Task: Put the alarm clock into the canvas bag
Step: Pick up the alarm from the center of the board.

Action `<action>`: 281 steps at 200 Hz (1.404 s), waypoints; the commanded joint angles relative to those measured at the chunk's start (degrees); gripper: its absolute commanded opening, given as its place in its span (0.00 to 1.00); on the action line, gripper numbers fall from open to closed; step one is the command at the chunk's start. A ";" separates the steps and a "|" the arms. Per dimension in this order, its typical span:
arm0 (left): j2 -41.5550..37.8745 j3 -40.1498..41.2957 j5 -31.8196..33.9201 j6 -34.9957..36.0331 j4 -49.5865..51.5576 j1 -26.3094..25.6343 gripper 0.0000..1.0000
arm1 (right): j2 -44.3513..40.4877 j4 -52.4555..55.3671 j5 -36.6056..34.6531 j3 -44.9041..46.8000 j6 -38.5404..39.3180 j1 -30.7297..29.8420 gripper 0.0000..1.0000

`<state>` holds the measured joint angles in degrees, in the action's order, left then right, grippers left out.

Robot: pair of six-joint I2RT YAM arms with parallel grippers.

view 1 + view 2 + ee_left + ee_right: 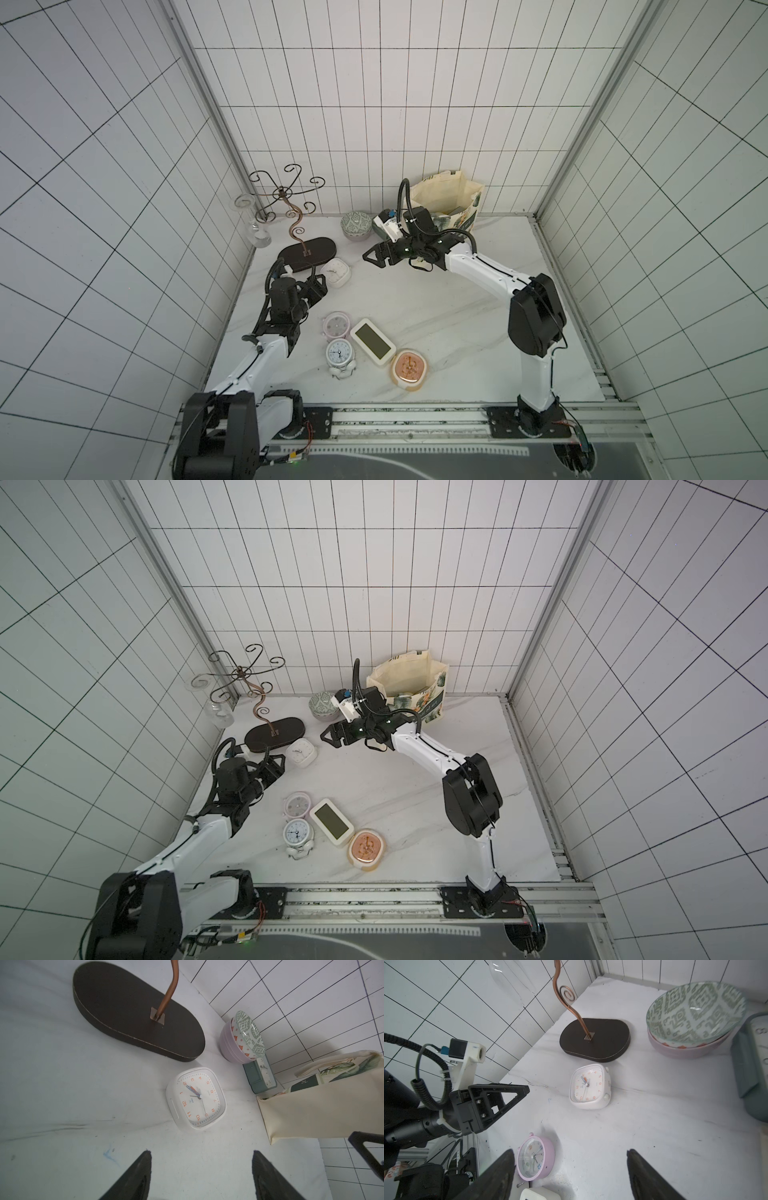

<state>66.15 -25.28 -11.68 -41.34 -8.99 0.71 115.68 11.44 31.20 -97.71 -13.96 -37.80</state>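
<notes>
The left gripper (pixel 321 283) is held low, jaws apart, just short of the white alarm clock (pixel 337 272); the right gripper (pixel 368 257) is extended leftward, jaws apart and empty, near the canvas bag (pixel 451 197) set against the back wall (pixel 374 124)

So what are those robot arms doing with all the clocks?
The left arm's fingers are open and pointed at the white square clock, not touching it. The right arm's fingers are open too, holding nothing. The canvas bag stands open at the back.
</notes>
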 commanded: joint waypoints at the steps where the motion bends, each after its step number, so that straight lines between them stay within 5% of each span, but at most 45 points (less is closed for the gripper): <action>1: 6.00 -2.84 -6.06 -0.46 -4.51 0.17 0.68 | 4.50 -4.31 5.25 1.72 -6.91 -0.17 0.81; 92: 24.34 -7.96 -9.08 -0.90 -13.86 1.30 0.60 | 22.35 -9.27 9.71 -10.70 -20.11 -0.05 0.81; 190: 31.45 -11.60 -5.80 -0.25 -18.55 4.01 0.58 | 31.37 -27.78 13.35 -13.60 -44.12 0.00 0.69; 281: 39.80 -15.59 -9.45 -0.84 -24.22 4.91 0.55 | 38.32 -34.89 15.02 -19.52 -55.56 -1.19 0.66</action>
<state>103.94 -39.31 -19.92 -42.11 -30.15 5.37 150.41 -21.30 45.32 -110.87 -64.45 -37.95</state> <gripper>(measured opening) 0.547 0.664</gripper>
